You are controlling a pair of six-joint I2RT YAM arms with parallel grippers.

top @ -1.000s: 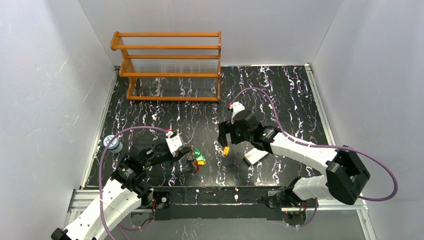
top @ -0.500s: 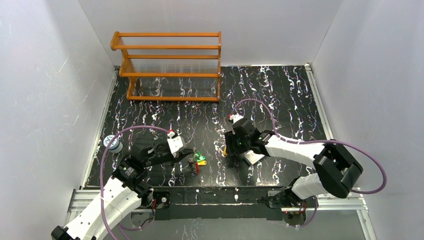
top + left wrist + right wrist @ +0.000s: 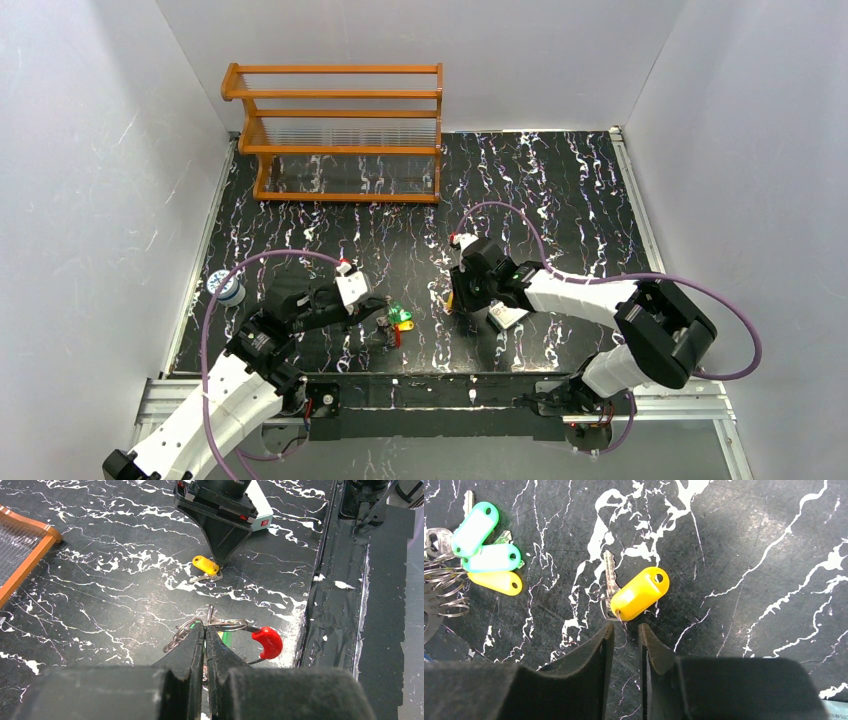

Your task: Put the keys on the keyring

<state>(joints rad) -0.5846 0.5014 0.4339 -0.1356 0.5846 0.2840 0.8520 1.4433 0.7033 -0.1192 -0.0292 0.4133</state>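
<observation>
A loose key with a yellow head [image 3: 639, 594] lies flat on the black marbled table; it also shows as the yellow key [image 3: 206, 565] and, tiny, as the yellow key [image 3: 449, 303]. My right gripper [image 3: 624, 630] stands low over it. Its jaws are a narrow gap apart, and the key's thin wire loop sits just at their tips. My left gripper [image 3: 205, 630] is shut on the wire keyring [image 3: 227, 626], which carries a red piece [image 3: 267, 641]. Green and yellow tagged keys [image 3: 491, 557] hang on that keyring [image 3: 396, 322].
A white card with a red mark [image 3: 510, 315] lies just right of the right gripper. An orange wooden rack [image 3: 340, 130] stands at the back left. A small blue and white object [image 3: 227, 290] sits at the left edge. The table's front rail [image 3: 430, 385] is close by.
My right gripper has come down and toward the front onto the yellow key, and its jaws have narrowed from wide open. The left gripper still holds the keyring, almost unmoved.
</observation>
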